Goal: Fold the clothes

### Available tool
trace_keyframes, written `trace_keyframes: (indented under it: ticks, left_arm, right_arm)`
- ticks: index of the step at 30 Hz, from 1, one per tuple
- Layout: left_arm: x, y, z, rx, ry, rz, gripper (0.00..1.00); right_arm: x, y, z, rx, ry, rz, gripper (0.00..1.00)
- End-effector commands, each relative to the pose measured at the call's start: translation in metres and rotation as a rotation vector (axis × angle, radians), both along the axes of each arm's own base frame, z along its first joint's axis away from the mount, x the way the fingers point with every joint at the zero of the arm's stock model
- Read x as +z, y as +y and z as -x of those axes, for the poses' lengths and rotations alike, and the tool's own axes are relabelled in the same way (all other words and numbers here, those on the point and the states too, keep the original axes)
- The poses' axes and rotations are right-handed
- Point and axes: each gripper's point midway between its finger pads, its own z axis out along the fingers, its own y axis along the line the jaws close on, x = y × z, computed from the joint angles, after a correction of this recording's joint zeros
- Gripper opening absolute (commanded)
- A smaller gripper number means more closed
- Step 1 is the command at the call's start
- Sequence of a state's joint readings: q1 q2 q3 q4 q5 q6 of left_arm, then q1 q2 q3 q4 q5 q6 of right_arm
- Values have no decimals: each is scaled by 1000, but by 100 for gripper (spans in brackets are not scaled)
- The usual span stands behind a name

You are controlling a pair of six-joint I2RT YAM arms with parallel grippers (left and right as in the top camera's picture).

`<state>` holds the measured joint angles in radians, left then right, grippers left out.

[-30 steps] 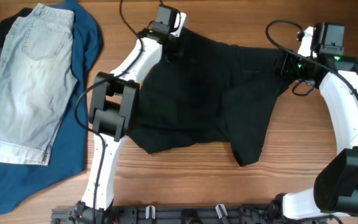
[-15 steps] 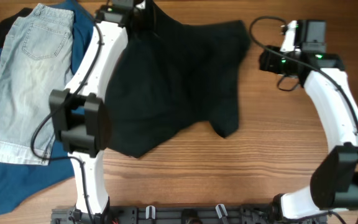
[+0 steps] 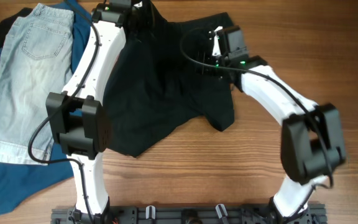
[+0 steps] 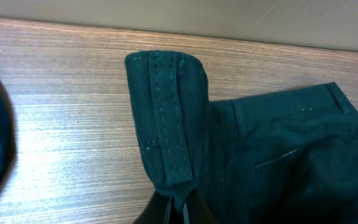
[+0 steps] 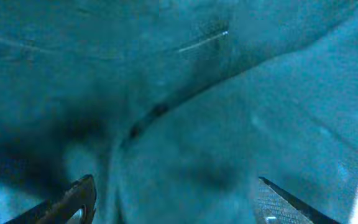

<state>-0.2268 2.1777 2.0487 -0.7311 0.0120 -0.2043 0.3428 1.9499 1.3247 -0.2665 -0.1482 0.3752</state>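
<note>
The black shorts (image 3: 166,87) lie spread over the middle of the table, waistband at the far edge and a leg toward the front. My left gripper (image 3: 143,14) is at the far edge, shut on a folded waistband corner of the shorts (image 4: 166,118); its fingers (image 4: 180,208) pinch the fabric at the bottom of the left wrist view. My right gripper (image 3: 211,59) hovers over the right part of the shorts with fingers apart and empty (image 5: 176,199); the fabric (image 5: 185,106) fills the right wrist view.
Pale-blue denim shorts (image 3: 33,74) lie on a deep-blue garment (image 3: 73,155) at the left side of the table. Bare wood (image 3: 328,74) shows to the right and at the front. The arm bases stand along the front edge (image 3: 191,214).
The left gripper pulled the shorts leftward toward the far edge. The right gripper swung left over the shorts.
</note>
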Motion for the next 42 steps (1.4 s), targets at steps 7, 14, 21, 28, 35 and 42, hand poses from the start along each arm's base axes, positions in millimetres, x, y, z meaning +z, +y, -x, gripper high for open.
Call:
trace_keyframes:
  ticks: [7,14,21,28,35,42]
  left_arm:
    - [-2,34,0,72,32,3,4]
    - [-3,41,-1,83,36,2,4]
    - [-3,41,-1,83,36,2,4]
    - [-3,41,-1,83,36,2,4]
    - [-3,44,-1,89,39,-2,4]
    - [-9,70,3,134,77,-3,4]
  right_arm:
    - [-13,-21,-35,-257,-65,-1,84]
    - [-38,-24,-47,-322,-71,-11,83]
    - [-41,-27,-51,-357,-84,-12,44]
    - [-42,-38,-37,-362,-13,44,6]
    - [-9,-65,7,-239,176,16,4]
    - [-11,-22,55,170,228,85,47]
